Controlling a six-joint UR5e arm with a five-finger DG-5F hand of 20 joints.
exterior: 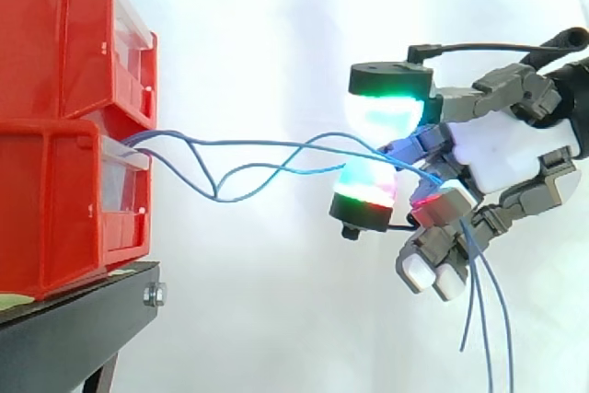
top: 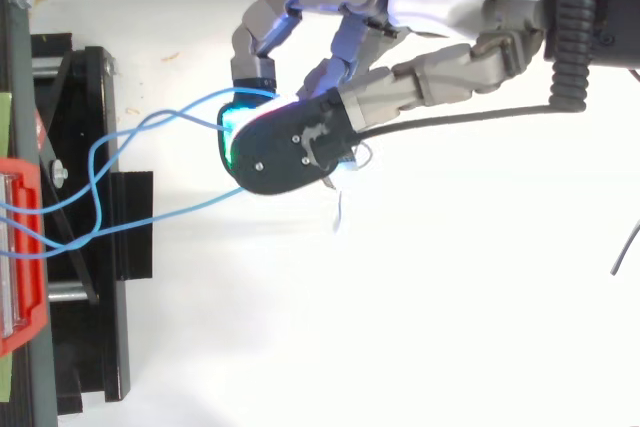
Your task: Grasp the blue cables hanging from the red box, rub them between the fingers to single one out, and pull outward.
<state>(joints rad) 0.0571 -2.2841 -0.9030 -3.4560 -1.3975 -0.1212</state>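
The robot's hand [exterior: 504,156] reaches in from the right with its fingers curled, and two glowing pads [exterior: 385,115], one green and cyan above, one green and red below, close from opposite sides on the thin blue cables [exterior: 276,145], so the hand holds them in a pinch. The other fingers are folded under the palm with white tips pointing down. From the pinch the cables' long axis runs roughly level toward the left, the strands sagging, looping and crossing one another in open air until they enter the clear front of the lower red plastic bin [exterior: 55,213]. On the hand's far side the free ends hang almost straight down to the bottom edge of the side view. In the top view the strands fan out leftward from the pads to the bin. A second red plastic bin [exterior: 55,34] sits stacked on the lower one, both resting on a black metal stand [exterior: 83,319] before a white curtain [exterior: 276,34].
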